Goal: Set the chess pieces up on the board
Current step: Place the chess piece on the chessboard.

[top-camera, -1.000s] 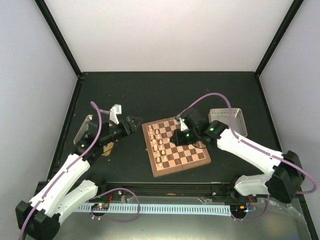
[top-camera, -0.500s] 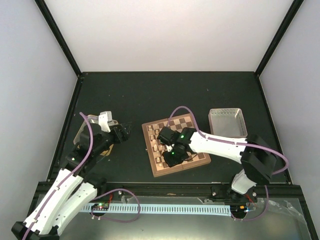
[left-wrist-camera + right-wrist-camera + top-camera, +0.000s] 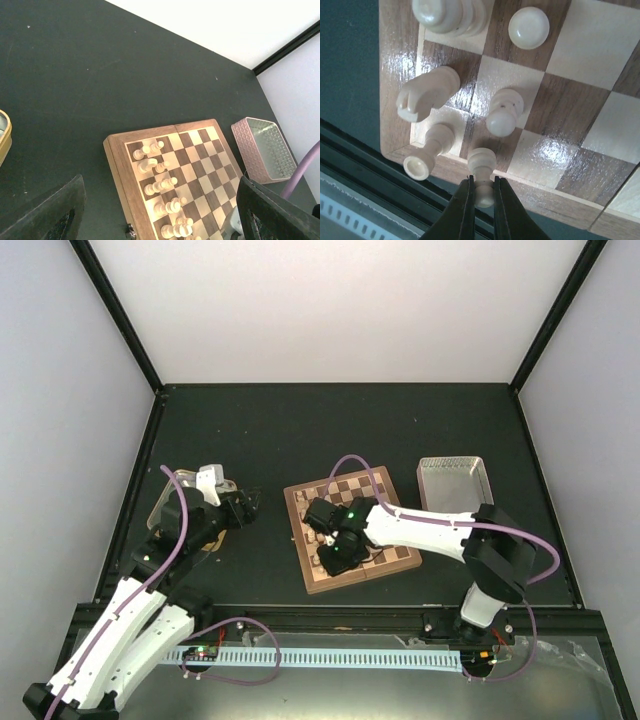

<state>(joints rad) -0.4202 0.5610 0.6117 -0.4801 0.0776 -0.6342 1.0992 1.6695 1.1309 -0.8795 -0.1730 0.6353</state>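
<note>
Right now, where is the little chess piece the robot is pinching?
In the right wrist view, the pale pawn is at the bottom middle, pinched in the right gripper. It is over the board's near edge, with another pale piece to its left.

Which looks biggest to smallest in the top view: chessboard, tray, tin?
1. Chessboard, largest.
2. Tray, next.
3. Tin, smallest as seen, but the left arm hides part of it, so that's unsure.
</note>
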